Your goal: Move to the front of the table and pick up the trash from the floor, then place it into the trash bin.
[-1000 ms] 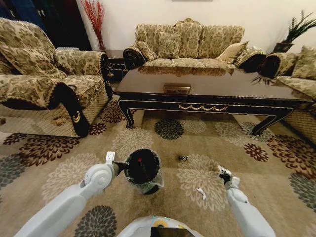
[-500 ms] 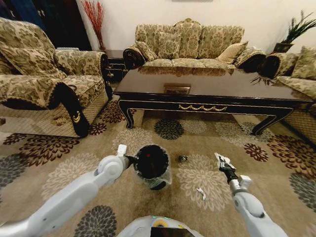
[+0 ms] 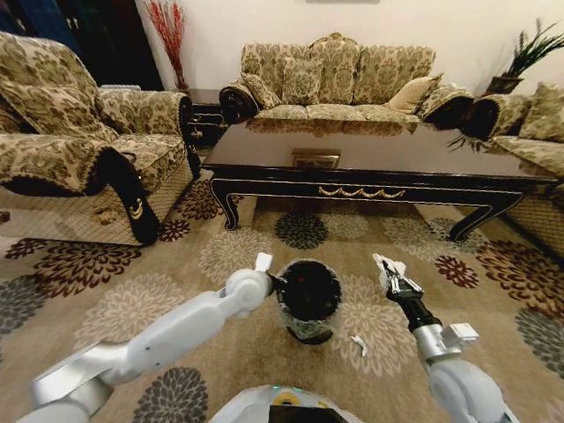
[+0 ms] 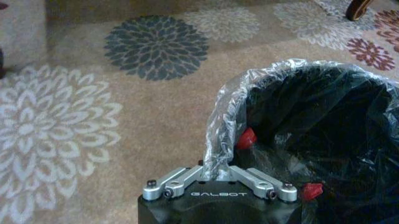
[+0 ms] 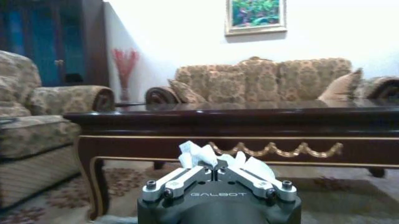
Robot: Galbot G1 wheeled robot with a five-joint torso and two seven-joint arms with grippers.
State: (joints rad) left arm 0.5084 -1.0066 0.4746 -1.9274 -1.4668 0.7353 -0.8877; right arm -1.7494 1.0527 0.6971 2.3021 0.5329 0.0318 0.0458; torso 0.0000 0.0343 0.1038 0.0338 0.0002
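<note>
Right gripper clamps one scrap, raised beside the bin. Left gripper pinches the bin rim. Drop pending; another scrap remains on the floor.

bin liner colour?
Clear, crinkly plastic over the black trash bin; best in the left wrist view, where the left gripper pinches its rim.

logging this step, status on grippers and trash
Left gripper shut on black lined trash bin rim. Right gripper shut on white crumpled paper scrap. Another white scrap on carpet.
</note>
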